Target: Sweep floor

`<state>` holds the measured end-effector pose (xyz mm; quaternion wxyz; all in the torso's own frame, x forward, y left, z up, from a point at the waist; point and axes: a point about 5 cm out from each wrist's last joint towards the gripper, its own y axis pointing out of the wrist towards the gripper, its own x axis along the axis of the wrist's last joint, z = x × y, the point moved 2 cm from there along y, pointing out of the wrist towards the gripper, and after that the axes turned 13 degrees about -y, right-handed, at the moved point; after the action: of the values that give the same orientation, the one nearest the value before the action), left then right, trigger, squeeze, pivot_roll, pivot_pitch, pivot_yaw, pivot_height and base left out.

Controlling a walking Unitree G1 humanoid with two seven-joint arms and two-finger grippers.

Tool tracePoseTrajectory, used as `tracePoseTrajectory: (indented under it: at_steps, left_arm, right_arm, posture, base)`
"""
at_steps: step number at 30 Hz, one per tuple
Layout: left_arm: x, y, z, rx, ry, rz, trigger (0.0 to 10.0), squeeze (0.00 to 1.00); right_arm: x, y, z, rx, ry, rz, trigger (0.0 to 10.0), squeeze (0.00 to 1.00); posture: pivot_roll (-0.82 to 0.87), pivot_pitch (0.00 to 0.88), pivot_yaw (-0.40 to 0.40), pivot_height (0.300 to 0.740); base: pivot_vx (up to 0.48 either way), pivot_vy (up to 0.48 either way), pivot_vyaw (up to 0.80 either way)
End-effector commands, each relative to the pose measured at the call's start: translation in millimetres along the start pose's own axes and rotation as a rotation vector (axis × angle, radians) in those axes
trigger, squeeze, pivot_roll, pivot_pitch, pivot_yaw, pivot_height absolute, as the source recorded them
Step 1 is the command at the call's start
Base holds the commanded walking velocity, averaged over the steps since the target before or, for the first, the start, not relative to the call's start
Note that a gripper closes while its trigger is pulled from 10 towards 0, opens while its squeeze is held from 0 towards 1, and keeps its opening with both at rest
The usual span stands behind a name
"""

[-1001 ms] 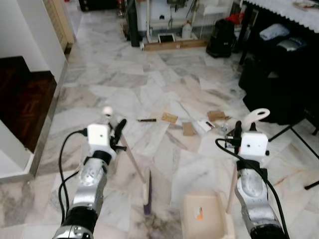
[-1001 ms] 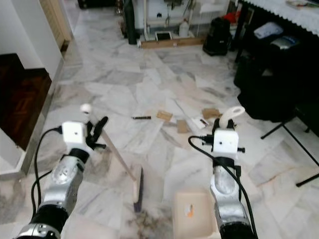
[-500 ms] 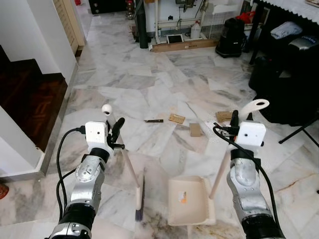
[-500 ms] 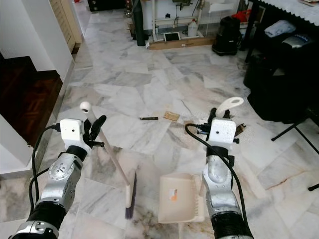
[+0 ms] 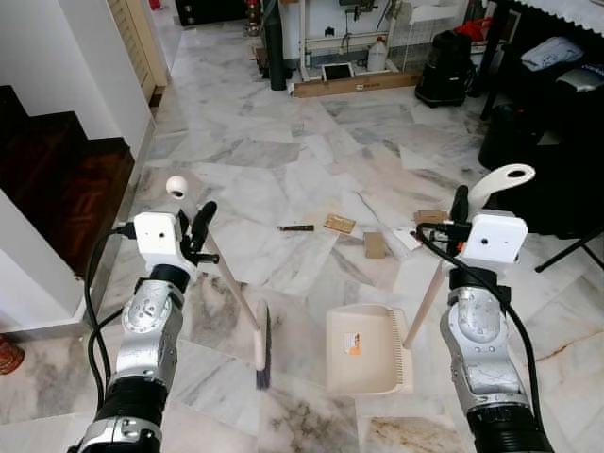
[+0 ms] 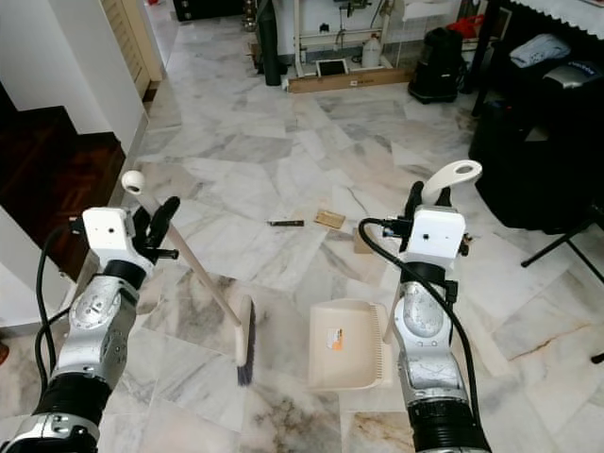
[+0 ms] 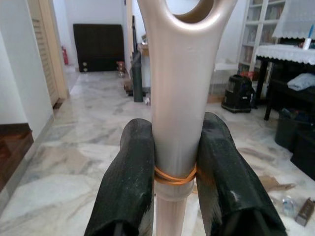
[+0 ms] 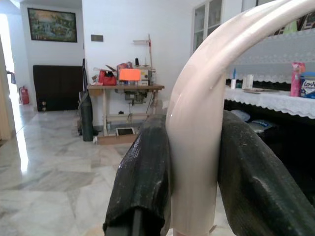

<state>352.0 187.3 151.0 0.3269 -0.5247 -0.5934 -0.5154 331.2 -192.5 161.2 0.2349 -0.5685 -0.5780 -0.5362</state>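
The left gripper (image 7: 174, 182) was clamped on the broom (image 5: 233, 288) handle, its head down on the marble floor (image 5: 283, 170). The right gripper (image 8: 194, 172) was closed tight on the dustpan (image 5: 366, 349) handle, the pan resting flat just right of the broom head, an orange sticker inside too small to read. Ahead lay cardboard scraps (image 5: 375, 244) and a dark stick (image 5: 295, 227). Dark stairs (image 5: 66, 189) stood to the left, black bags (image 5: 543, 132) to the right. A blue carton (image 8: 308, 84) on the cloth-covered table read "Lov…".
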Motion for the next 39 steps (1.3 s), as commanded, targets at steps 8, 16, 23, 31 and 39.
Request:
tracePoseTrajectory:
  at_steps: [8, 16, 23, 31, 39]
  left_arm:
    - [3, -2.3, -8.3, -0.021, -0.024, -0.004, 10.0, 0.00]
    - [-2, -10.3, -14.2, -0.031, -0.026, 0.010, 10.0, 0.00]
    - [-5, -18.3, -12.8, -0.015, -0.032, 0.027, 10.0, 0.00]
    - [-2, -22.6, -13.1, -0.009, -0.030, 0.034, 10.0, 0.00]
    - [-1, -21.8, -11.5, -0.007, -0.024, 0.045, 10.0, 0.00]
  right_arm:
    - [11, -7.3, -11.7, -0.028, 0.019, -0.021, 10.0, 0.00]
    - [9, -14.8, -19.2, -0.042, 0.026, -0.004, 10.0, 0.00]
    - [18, -18.2, -16.7, -0.015, 0.048, -0.014, 10.0, 0.00]
    - [20, -22.0, -17.3, -0.008, 0.052, -0.006, 10.0, 0.00]
    - [23, -22.1, -14.1, -0.007, 0.055, 0.000, 10.0, 0.00]
  posture:
    - [-0.04, 0.000, 0.044, 0.740]
    - [-0.03, 0.000, 0.023, 0.740]
    - [-0.03, 0.022, 0.014, 0.740]
    - [-0.03, 0.065, 0.017, 0.740]
    - [-0.03, 0.066, 0.025, 0.740]
  base:
    - [0.000, 0.000, 0.00]
    - [0.000, 0.000, 0.00]
    - [0.212, 0.000, 0.00]
    - [0.260, 0.000, -0.50]
    - [0.262, 0.000, 0.00]
